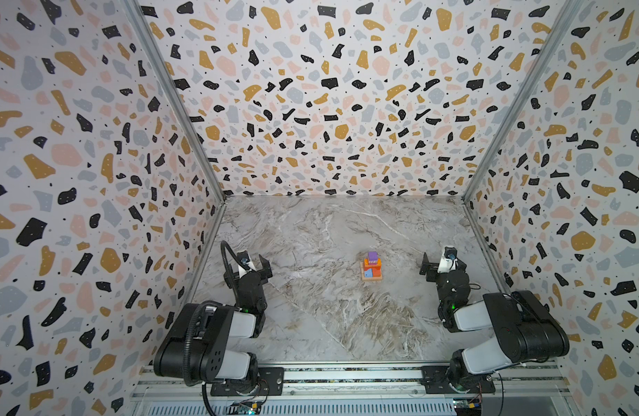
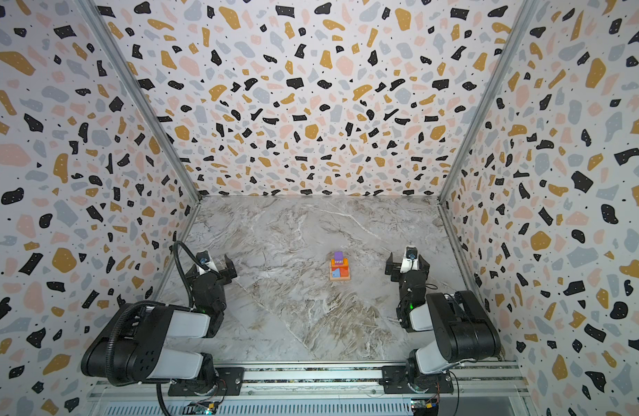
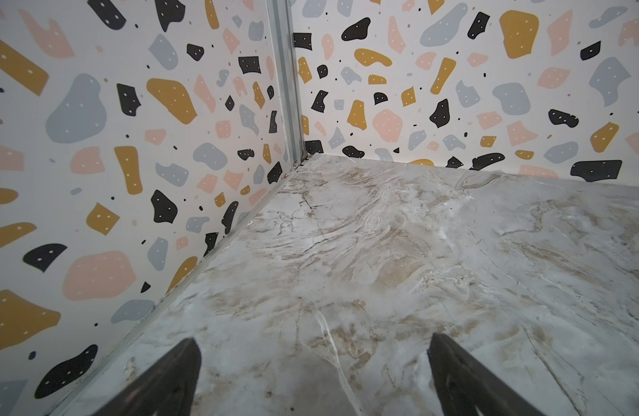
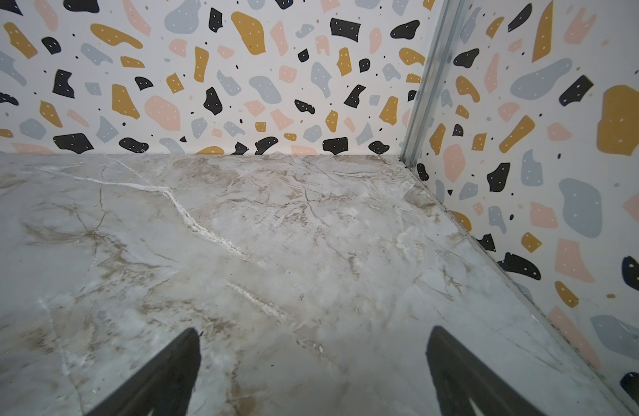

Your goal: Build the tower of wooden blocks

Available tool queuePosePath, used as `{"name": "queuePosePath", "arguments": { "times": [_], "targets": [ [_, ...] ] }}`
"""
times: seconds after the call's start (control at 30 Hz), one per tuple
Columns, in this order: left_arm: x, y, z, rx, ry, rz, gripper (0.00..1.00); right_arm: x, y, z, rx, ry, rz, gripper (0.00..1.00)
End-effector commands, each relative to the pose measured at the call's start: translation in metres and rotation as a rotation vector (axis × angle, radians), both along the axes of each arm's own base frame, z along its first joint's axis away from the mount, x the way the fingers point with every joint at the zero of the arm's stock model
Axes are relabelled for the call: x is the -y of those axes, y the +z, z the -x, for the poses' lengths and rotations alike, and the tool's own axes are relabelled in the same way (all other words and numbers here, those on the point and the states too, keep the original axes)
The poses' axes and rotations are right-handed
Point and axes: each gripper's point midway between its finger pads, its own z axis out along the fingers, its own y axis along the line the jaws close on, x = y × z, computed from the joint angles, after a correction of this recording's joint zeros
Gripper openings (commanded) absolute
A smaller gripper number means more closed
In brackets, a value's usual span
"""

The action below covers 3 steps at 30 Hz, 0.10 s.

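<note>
The wood block tower stands upright in the middle of the marble table in both top views. It has a tan base, light blue, red and orange blocks above, and a purple cube on top. My left gripper rests well to the left of it, open and empty. My right gripper rests well to the right, also open and empty. In the left wrist view the gripper shows only bare marble between its fingers. The same holds for the gripper in the right wrist view. Neither wrist view shows the tower.
Terrazzo-patterned walls close the table on the left, back and right, with metal corner posts. The arm bases sit on a rail along the front edge. The marble tabletop carries nothing else.
</note>
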Motion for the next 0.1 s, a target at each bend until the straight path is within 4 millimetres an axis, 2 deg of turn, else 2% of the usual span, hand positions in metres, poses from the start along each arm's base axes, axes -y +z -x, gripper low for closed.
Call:
{"name": "queuePosePath", "arguments": {
  "times": [0.0, 0.07],
  "targets": [
    [-0.0009, 0.0182, -0.0036, 0.070, 0.012, 0.005, 1.00, 0.0002, 0.0071, -0.0025, 0.019, -0.008, -0.002, 0.99],
    [-0.0009, 0.0181, -0.0036, 0.069, 0.012, 0.005, 1.00, 0.0002, 0.0069, -0.0023, 0.019, -0.007, -0.001, 0.99]
  ]
}}
